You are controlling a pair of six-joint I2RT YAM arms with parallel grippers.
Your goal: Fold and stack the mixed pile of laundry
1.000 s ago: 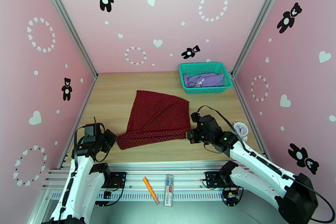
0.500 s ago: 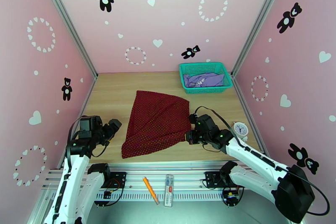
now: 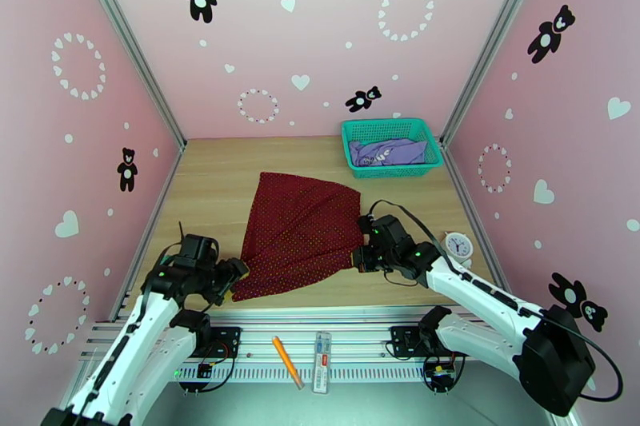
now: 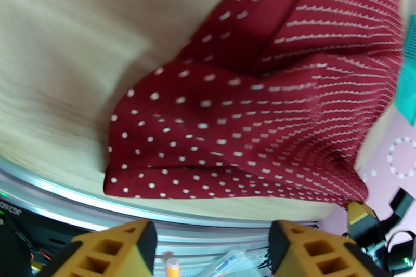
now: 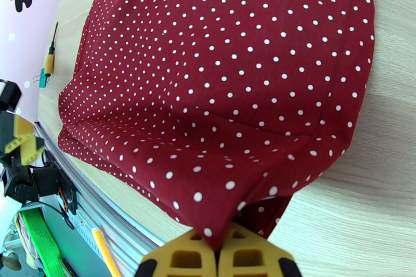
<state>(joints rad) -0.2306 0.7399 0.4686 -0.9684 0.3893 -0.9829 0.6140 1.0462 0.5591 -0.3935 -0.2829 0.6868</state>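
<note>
Cloth (image 3: pixel 300 232) corner pinched in right gripper (image 3: pixel 358 258), left gripper (image 3: pixel 237 270) spread at edge

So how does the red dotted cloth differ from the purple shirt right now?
The dark red cloth lies spread on the table; the purple shirt sits bunched inside the teal basket. The cloth carries white dots all over; the shirt has a pale print. The right gripper is shut on the cloth's corner; nothing touches the shirt. Both are soft garments, not yet stacked.

Overhead camera: looking down over the whole table (image 3: pixel 210 180). Wrist cameras: both facing the red cloth (image 4: pixel 249 117) closely, from opposite corners.
</note>
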